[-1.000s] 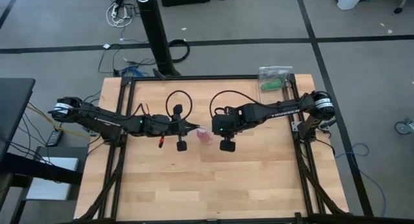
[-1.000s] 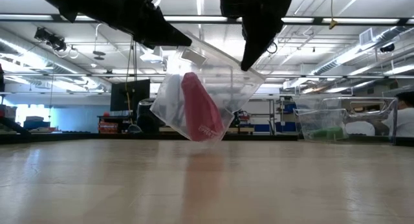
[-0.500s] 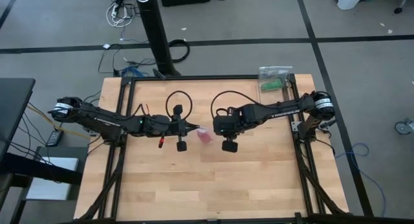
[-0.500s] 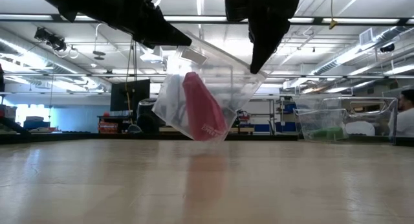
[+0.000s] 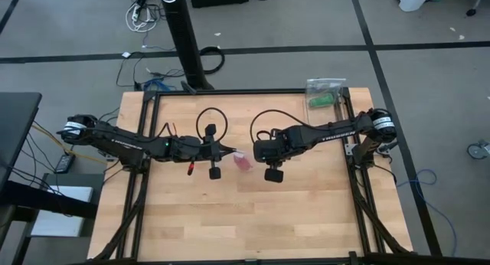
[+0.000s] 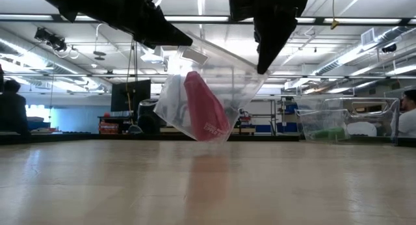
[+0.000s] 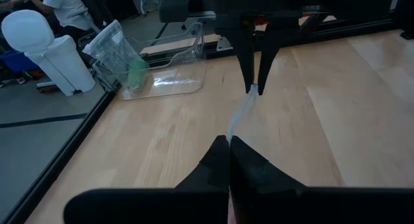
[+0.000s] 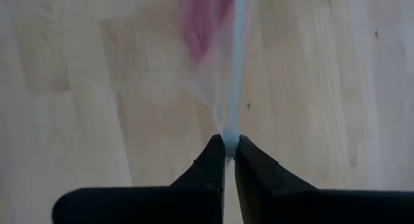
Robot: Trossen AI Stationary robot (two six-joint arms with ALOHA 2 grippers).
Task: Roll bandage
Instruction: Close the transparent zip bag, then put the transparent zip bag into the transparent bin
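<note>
A clear crinkly plastic bag (image 6: 214,88) hangs between my two grippers above the middle of the table. The magenta-pink bandage (image 6: 205,111) lies inside it as a slanted lump, and it also shows in the high view (image 5: 243,161) and the right wrist view (image 8: 206,23). My left gripper (image 5: 228,152) is shut on the bag's left end. My right gripper (image 5: 256,152) is shut on its right end. In the low view the left gripper (image 6: 185,39) stands higher than the right gripper (image 6: 263,70). My left gripper pinches the bag's upper edge at its left end (image 7: 231,134) between its two fingertips, coming level from the table's left side. The bag hangs below, clear of the table. My right gripper pinches the bag's upper edge at its right end (image 8: 230,130) between its two fingertips, coming from the table's right side and slanting down. The edge runs straight between the two grippers, and the bag sags below it with the bandage inside.
A clear container (image 5: 325,96) with a green roll in a plastic bag stands at the table's far right corner, and it also shows in the low view (image 6: 325,126) and the left wrist view (image 7: 139,72). People show in the room behind (image 6: 12,108).
My right gripper has gone a little toward the table's right edge, still shut on the bag. The bag's upper edge has stretched out slightly with it, and the bandage inside has shifted a little the same way.
</note>
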